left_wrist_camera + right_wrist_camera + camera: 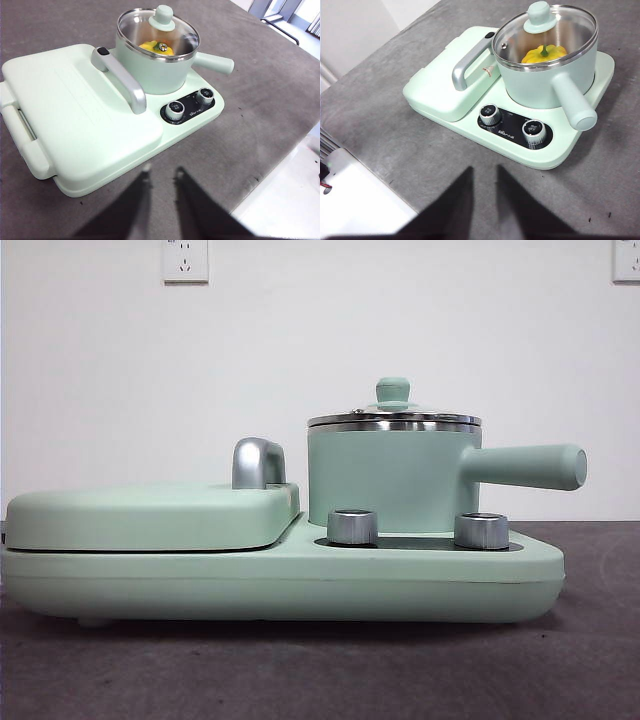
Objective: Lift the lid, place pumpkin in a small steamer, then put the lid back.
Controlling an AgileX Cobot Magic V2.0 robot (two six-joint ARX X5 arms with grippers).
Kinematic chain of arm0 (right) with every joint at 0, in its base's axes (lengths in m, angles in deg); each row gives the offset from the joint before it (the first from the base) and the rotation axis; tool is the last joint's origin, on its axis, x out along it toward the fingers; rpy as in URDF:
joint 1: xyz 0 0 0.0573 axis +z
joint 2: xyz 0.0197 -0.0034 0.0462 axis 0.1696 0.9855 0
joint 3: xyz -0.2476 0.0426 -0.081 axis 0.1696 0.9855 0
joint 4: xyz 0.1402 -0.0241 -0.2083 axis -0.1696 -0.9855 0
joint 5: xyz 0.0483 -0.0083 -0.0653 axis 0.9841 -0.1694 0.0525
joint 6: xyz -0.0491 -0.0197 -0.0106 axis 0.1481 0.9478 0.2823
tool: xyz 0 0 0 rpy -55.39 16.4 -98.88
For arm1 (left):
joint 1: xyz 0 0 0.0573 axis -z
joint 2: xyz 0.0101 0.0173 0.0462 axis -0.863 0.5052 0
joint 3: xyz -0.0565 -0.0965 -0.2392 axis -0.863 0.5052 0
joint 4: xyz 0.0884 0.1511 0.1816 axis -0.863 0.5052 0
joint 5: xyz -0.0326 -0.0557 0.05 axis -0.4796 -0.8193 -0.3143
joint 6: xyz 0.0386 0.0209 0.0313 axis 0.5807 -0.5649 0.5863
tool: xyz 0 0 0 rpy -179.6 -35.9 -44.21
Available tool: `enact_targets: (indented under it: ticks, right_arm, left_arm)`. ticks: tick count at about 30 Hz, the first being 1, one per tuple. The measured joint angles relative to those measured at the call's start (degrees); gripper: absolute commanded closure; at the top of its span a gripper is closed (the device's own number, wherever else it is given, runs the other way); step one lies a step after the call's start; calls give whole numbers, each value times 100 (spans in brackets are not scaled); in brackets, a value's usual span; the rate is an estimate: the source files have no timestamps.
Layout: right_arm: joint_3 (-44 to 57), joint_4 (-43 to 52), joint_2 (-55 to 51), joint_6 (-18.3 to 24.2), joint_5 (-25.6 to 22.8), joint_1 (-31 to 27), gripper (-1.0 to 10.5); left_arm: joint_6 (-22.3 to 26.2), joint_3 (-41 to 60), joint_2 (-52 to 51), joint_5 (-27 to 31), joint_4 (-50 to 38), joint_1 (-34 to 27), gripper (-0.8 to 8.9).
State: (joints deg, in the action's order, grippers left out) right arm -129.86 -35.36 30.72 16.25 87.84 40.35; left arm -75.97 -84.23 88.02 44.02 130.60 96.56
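The small steamer (390,480) stands on the right part of a mint-green cooker, its long handle (530,466) pointing right. The glass lid (394,418) with its mint knob sits closed on the steamer's rim. The pumpkin (545,54) lies inside the steamer, seen through the glass; it also shows in the left wrist view (156,47). My left gripper (161,172) hangs above the table in front of the cooker, jaws slightly apart and empty. My right gripper (485,170) hangs likewise in front of the cooker's knobs, slightly apart and empty. Neither gripper shows in the front view.
The flat griddle cover (150,515) with its chrome handle (257,462) fills the cooker's left part. Two steel knobs (352,526) (481,531) sit in front of the steamer. The table's edge shows in both wrist views (280,165) (380,185).
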Motion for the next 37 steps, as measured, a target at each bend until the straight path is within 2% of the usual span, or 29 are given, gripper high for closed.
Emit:
enact_targets:
  ticks: [13, 16, 21, 29, 33, 37]
  right_arm:
    - [0, 0, 0, 20, -37, 0, 930]
    - [0, 0, 0, 20, -37, 0, 930]
    - [0, 0, 0, 20, -37, 0, 930]
    - [0, 2, 0, 20, -37, 0, 930]
    - [0, 4, 0, 20, -37, 0, 930]
    - [0, 2, 0, 22, -39, 0, 930]
  left_arm:
    - [0, 0, -2, 0, -4, 0, 794]
    - [2, 122, -70, -24, -262, -164, 794]
    - [11, 999, -549, -109, -1128, -984, 794]
    - [247, 3410, -1989, -103, -3807, -2632, 794]
    - [328, 4197, -2282, -101, -4273, -3091, 794]
    - [352, 4607, -2262, 33, -4256, -3381, 794]
